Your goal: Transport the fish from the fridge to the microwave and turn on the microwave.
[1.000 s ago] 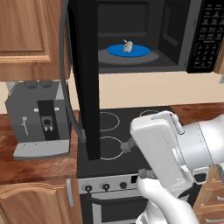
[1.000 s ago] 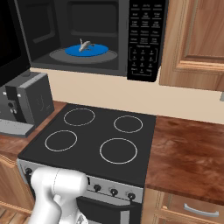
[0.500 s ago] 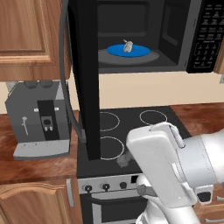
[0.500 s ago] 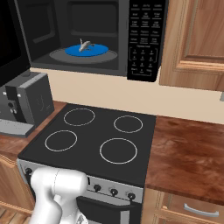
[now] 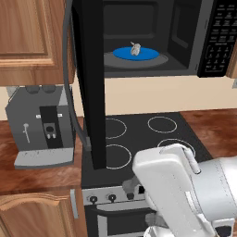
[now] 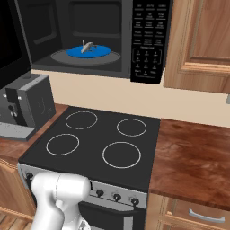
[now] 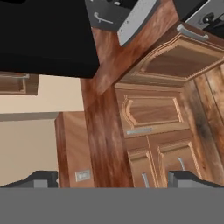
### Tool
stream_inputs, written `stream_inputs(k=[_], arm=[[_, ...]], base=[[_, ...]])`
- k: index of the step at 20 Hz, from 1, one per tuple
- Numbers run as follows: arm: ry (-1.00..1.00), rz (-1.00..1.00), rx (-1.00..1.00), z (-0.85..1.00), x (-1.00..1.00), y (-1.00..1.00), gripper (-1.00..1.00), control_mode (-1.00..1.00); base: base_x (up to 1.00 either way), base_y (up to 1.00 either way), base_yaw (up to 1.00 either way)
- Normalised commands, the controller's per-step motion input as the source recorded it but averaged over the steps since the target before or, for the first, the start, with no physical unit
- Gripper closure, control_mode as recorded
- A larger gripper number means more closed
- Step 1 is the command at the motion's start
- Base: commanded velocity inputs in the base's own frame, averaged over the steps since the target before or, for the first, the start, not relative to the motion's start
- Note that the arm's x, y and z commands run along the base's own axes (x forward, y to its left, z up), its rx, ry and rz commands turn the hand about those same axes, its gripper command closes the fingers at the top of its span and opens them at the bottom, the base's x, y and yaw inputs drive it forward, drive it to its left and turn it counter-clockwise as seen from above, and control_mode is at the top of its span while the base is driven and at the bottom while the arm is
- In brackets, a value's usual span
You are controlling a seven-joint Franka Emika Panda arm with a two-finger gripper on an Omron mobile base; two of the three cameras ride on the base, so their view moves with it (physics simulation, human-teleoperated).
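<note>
- End effector [image 7: 113, 177] in the hand view: its two dark finger tips stand wide apart at the bottom with nothing between them, so it is open and empty. It faces wooden cupboard doors [image 7: 151, 111] with raised panels and small metal handles, a reddish grained tabletop edge [image 7: 103, 131] and a flat black slab [image 7: 43, 37] that is hard to identify.
- Left base view: the fish [image 5: 135, 48], a small pale grey lump, lies on the blue round plate [image 5: 148, 53] near the middle of the microwave [image 5: 185, 37] floor. The microwave door [image 5: 90, 83], a tall glossy black panel, stands swung open on the left. Below is a matte black stove top [image 5: 139, 139] with thin white rings, and a boxy grey coffee machine [image 5: 39, 125] sits on the tabletop just beside the stove's left edge. The smooth white arm [image 5: 180, 194] fills the lower right corner.
- Right base view: the fish sits on the plate, well inside the cavity; the keypad [image 6: 148, 40], black with white markings, is at the microwave's right edge. The tabletop [image 6: 193, 157] right of the stove is polished dark-red wood.
- Judgement: the fish seems delivered; the step in hand looks like closing the door. That calls for raising the low arm, pushing the door's free edge shut, then pressing the keypad.
</note>
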Motion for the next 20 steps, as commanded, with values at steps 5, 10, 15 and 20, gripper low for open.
stream_inputs(k=[5, 10, 15, 20], arm=[[0.01, -0.02, 0.0, 0.0, -0.06, 0.14, -1.0, -1.0], [0.0, -0.01, 0.0, -0.01, -0.01, 0.16, -1.0, -1.0], [0.0, 0.0, 0.02, 0.0, 0.0, 0.21, -1.0, -1.0], [0.0, 0.0, 0.04, 0.01, 0.0, 0.36, -1.0, -1.0]], base=[[0.0, 0.0, 0.0], [0.0, 0.0, 0.0], [0.0, 0.0, 0.0], [0.0, 0.0, 0.0]])
